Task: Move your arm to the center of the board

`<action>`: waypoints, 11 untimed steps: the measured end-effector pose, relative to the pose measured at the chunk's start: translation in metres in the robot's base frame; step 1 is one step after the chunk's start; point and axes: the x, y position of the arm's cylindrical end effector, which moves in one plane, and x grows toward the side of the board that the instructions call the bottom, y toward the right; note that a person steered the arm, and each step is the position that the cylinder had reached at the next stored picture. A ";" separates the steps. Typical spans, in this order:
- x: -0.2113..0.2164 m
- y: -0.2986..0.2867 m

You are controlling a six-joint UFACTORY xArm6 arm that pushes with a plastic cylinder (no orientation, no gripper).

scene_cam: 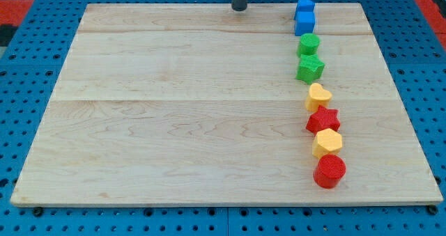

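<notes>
My tip is at the top edge of the wooden board, near the middle of that edge, well left of the blocks. The blocks stand in a column on the view's right. From top to bottom they are a blue block, a blue cube, a green cylinder, a green star-like block, a yellow heart-like block, a red star, a yellow hexagon-like block and a red cylinder. The tip touches none of them.
The board lies on a blue pegboard table that shows all around it. A red area shows at the top left corner of the view.
</notes>
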 end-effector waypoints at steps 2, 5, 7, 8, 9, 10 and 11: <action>-0.001 -0.005; 0.054 -0.024; 0.077 -0.025; 0.126 -0.025; 0.170 -0.025; 0.195 -0.025; 0.216 -0.025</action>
